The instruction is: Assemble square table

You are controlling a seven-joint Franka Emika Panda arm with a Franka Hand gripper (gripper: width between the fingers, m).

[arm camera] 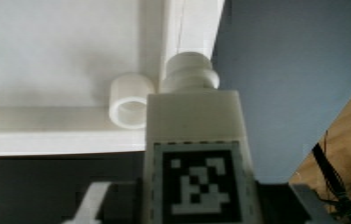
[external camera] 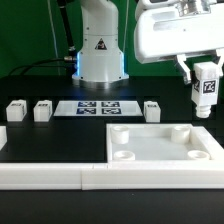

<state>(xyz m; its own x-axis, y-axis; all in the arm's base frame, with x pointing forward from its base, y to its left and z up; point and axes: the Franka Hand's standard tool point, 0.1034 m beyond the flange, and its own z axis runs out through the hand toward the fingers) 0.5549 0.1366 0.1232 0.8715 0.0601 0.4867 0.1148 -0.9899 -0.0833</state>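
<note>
The square table's panel point(external camera: 160, 146) is a large flat white square with round corner sockets, lying at the exterior view's right. My gripper point(external camera: 205, 86) is shut on a white tagged leg point(external camera: 205, 100) and holds it upright in the air, above the panel's far right corner. In the wrist view the leg point(arm camera: 193, 120) fills the middle with its tag facing the camera. Its round end lies beside the panel's edge point(arm camera: 83, 60) and a corner socket point(arm camera: 133, 102). Three more legs point(external camera: 17, 110) point(external camera: 42, 109) point(external camera: 152, 108) stand on the black table behind the panel.
The marker board point(external camera: 100, 107) lies flat in front of the robot base point(external camera: 100, 60). A long low white rail point(external camera: 45, 178) runs along the front edge, against the panel's near side.
</note>
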